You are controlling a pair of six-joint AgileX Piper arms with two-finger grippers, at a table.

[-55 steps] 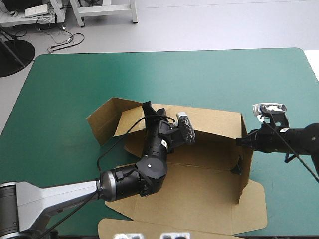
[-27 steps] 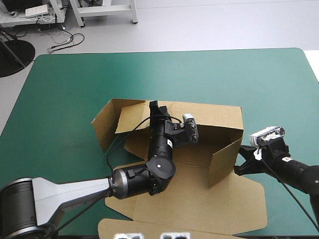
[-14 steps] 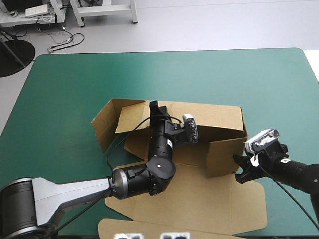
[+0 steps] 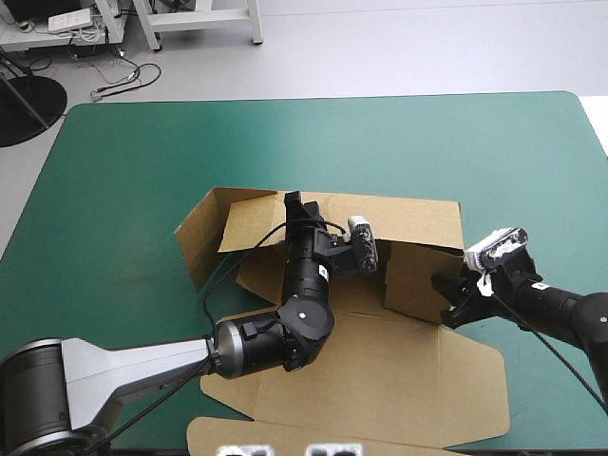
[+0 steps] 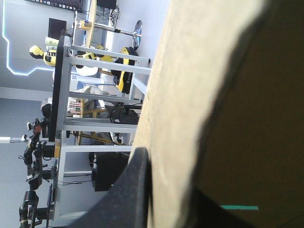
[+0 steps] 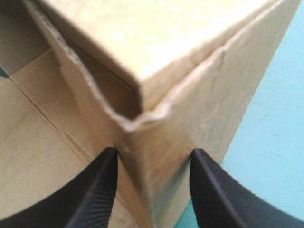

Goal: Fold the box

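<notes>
The brown box [image 4: 380, 380] sat near the middle of the teal-green cover [image 4: 142, 161]. It was only half made. Its back wall [image 4: 418, 218] stood up along the far side. A left flap [image 4: 199, 237] leaned outward at a slant. The right side wall [image 4: 408, 280] was turned in over the floor of the box. The big front sheet [image 4: 399, 418] lay flat toward the near edge of the table.

The left arm [image 4: 285, 332] reached across the floor of the box, so it was the one thing inside. The left gripper [image 4: 294, 204] was up at the top edge of the back wall. In the left wrist view, one black finger [image 5: 128, 194] pressed flat against the board. The other finger could not be seen well, but the claw seemed to be pinching the wall.

The right gripper [image 4: 446, 299] was at the outside of the right side wall, low down. Its two black fingers [image 6: 95, 190] were spread apart. A corner of the turned-in board stood between them, close to both.
</notes>
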